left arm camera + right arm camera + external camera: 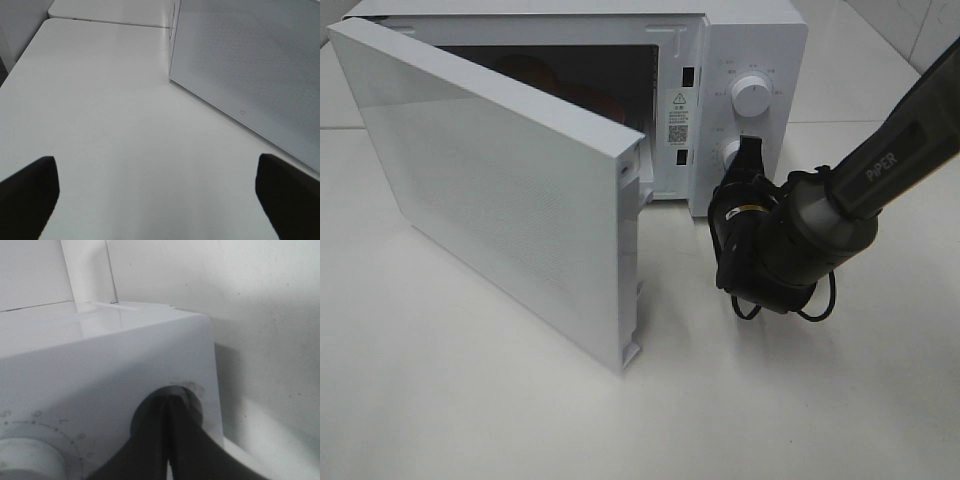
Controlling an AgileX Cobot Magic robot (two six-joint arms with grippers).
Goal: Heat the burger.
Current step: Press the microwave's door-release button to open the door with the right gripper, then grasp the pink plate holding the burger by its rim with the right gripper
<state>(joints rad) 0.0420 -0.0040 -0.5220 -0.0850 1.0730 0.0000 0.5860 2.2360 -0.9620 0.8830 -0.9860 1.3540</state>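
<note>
Sitting inside the microwave (750,40) at the far edge of the worktop (820,400), the burger (528,72) was only partly visible over the top of the open door (500,200): a brown bun and a bit of red, rest hidden. The door stood partly open, its free edge pointing twd the near edge of the worktop. R hand (748,150) was clenched, pressed together w/ no gap, its tips right at the lower knob (728,152) on the control panel. The wrist view showed its dark fingers (150,440) meeting in front of that knob; couldn't tell if they actually pinched it. Upper knob (752,95) sat just above, untouched. L hand (157,200) was released, spread wide over bare worktop and holding nothing, w/ the door's outer face just beside it.
</note>
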